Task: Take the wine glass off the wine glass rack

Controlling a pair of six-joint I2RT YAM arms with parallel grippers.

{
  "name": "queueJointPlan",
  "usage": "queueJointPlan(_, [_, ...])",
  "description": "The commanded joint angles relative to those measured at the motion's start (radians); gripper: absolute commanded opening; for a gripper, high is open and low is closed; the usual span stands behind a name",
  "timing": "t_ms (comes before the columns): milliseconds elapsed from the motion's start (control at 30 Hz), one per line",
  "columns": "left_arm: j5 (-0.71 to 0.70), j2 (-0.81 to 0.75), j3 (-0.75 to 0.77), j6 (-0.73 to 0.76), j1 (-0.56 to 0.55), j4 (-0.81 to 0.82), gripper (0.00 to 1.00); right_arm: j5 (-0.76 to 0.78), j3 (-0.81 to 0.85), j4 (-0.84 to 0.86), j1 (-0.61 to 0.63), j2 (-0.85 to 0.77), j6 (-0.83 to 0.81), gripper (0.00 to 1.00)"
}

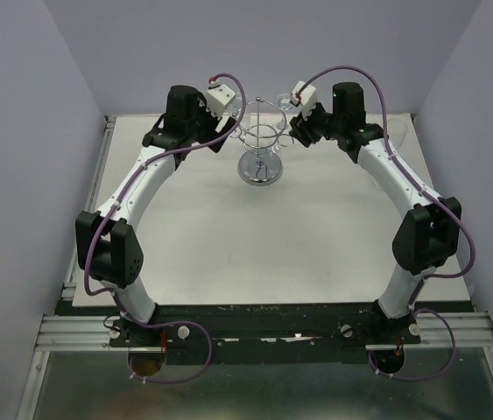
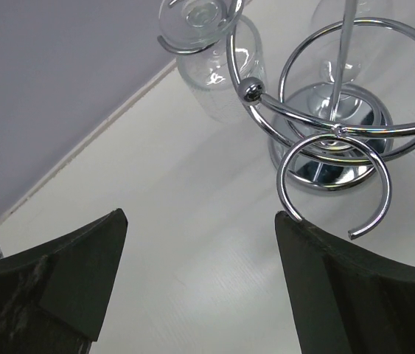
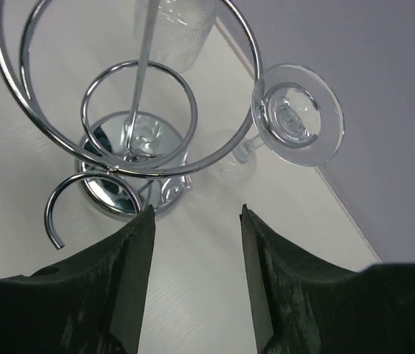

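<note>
The chrome wine glass rack (image 1: 261,166) stands at the back middle of the table, with a round mirrored base, a thin post and wire loops. In the left wrist view a clear wine glass (image 2: 218,74) hangs upside down from a loop of the rack (image 2: 318,181). In the right wrist view a wine glass (image 3: 299,114) hangs upside down at the outer ring of the rack (image 3: 111,192), foot uppermost. My left gripper (image 1: 228,133) (image 2: 201,215) is open and empty, its right finger (image 2: 340,287) touching a loop's end. My right gripper (image 1: 296,131) (image 3: 196,209) is open and empty, just short of that glass.
The white table top (image 1: 264,245) is bounded by lilac walls at the back and both sides. A second clear glass (image 3: 174,29) shows behind the rack's post in the right wrist view. Both arms reach in from either side of the rack.
</note>
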Motion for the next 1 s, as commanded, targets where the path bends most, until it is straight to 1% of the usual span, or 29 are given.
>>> queueJointPlan(0, [-0.037,0.021,0.040,0.004,0.010,0.012,0.99,-0.040,-0.027,-0.044,0.046,-0.065,-0.005,0.58])
queueJointPlan(267, [-0.053,0.041,0.054,0.001,0.026,0.008,0.99,-0.037,-0.073,-0.057,0.118,-0.097,0.019,0.59])
queueJointPlan(400, [-0.078,0.055,0.061,0.001,0.037,0.000,0.99,-0.046,-0.064,-0.059,0.136,-0.097,0.061,0.59])
queueJointPlan(500, [-0.069,0.046,0.061,-0.006,0.043,0.001,0.99,-0.058,-0.050,-0.059,0.138,-0.094,0.102,0.60])
queueJointPlan(633, [-0.014,0.003,0.044,0.001,0.051,-0.003,0.99,-0.052,-0.018,-0.059,0.138,-0.104,0.140,0.63])
queueJointPlan(767, [-0.007,-0.057,0.028,0.001,0.074,-0.084,0.99,-0.017,0.025,-0.071,0.136,-0.134,0.176,0.67])
queueJointPlan(867, [-0.012,-0.105,-0.008,-0.057,0.127,-0.150,0.99,-0.041,0.097,-0.148,0.115,-0.141,0.215,0.69])
queueJointPlan(967, [0.012,-0.169,-0.092,-0.118,0.189,-0.152,0.99,-0.098,0.171,-0.227,0.061,-0.134,0.294,0.70])
